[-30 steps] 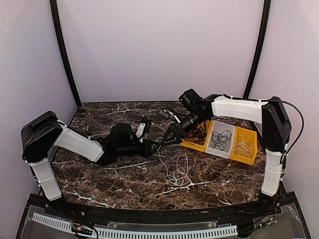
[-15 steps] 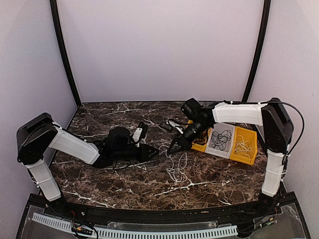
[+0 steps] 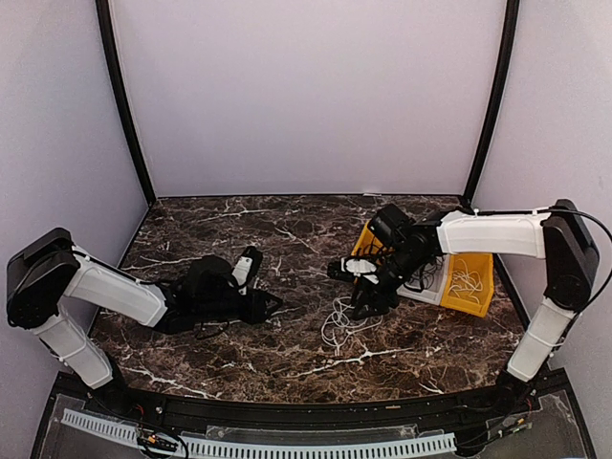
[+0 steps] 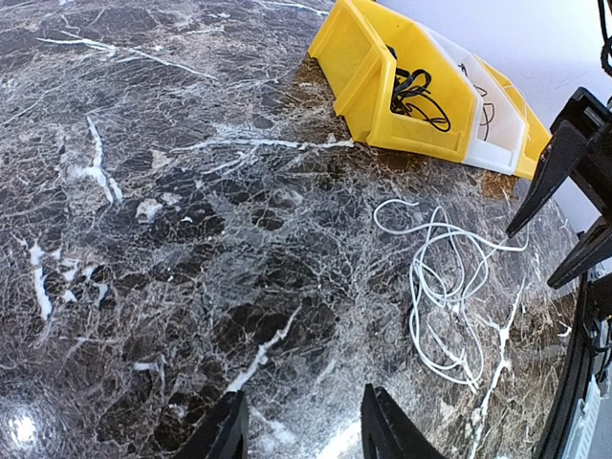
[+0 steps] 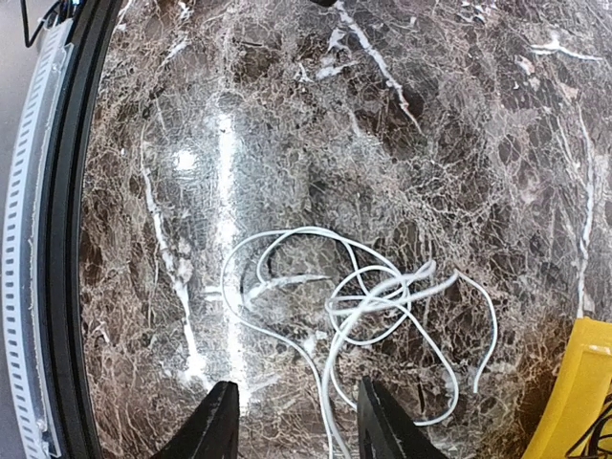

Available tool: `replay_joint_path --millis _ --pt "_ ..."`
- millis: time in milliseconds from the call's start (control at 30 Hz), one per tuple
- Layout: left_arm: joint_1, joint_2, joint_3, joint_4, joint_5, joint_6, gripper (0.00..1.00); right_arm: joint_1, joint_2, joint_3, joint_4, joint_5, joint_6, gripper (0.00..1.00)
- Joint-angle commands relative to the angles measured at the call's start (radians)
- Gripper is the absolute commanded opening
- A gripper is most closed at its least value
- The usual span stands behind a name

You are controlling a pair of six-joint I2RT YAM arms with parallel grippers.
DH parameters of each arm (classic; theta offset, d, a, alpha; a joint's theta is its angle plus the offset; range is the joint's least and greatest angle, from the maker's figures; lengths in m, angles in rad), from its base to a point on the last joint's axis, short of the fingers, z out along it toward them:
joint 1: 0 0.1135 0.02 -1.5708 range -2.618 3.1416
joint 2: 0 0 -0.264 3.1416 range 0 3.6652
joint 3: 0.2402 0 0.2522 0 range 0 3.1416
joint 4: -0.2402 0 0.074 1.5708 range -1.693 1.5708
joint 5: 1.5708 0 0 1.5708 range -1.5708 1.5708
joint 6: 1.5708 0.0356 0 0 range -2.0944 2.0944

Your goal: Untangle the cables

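Here's the right end effector (image 5: 296, 392) poised low over the bench, its two black fingers spread wide with a strand of white cord between them, and directly under it lies the loose thin white cord (image 5: 354, 306), a squiggle of overlapping loops on the dark marble-patterned bench (image 3: 287, 229) just below centre in the overhead view. Over on the left of that view the left end effector (image 4: 304, 411) hangs close to the surface, well apart from the cord, fingers likewise parted and gripping nothing. Now look to the right side of the frame: a row of plastic bins, and they are filling up. The near yellow plastic bin (image 4: 359, 67) holds a black coiled cord (image 4: 416, 91), the pale grey plastic bin (image 4: 478, 129) beside it holds a thin dark cord (image 4: 483, 96), and the far yellow plastic bin (image 3: 478, 296) has a second white cord (image 3: 466, 280) curled inside. So by my reading the job is mostly done, three cords separated and stowed, one left out in the open. That last white cord looks to be on its own, clear of any other, so what remains is likely a pick from its looped middle and a carry to the bins, minding trailing ends that could snag on a bin wall
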Motion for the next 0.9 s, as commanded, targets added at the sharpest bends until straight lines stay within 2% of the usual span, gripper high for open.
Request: replay_joint_path --millis 0,167,300,433,700,767,867 --pt "-0.006 -0.026 -0.02 -0.008 -0.007 0.018 0.42 0.035 -0.006 -0.015 0.004 0.032 -0.068 0.48" --pt "-0.006 -0.029 -0.024 -0.005 -0.002 0.02 0.42 0.065 0.006 -0.035 -0.005 0.061 -0.067 0.59" --pt "-0.006 -0.028 -0.025 -0.003 0.001 0.02 0.43 0.066 0.008 -0.043 0.079 0.132 0.026 0.59" --pt "-0.006 -0.021 -0.023 0.005 0.01 0.012 0.43 0.065 0.037 -0.003 0.112 0.132 0.127 0.6" --pt "-0.006 -0.024 -0.024 -0.001 0.006 0.003 0.43 0.067 0.168 0.115 0.069 0.086 0.198 0.6" --pt "-0.005 -0.025 -0.03 0.001 0.005 -0.002 0.43 0.067 0.197 0.14 0.062 0.1 0.211 0.58" --pt "-0.005 -0.025 -0.038 0.006 0.003 -0.011 0.43 0.067 0.221 0.161 0.056 0.12 0.222 0.47"
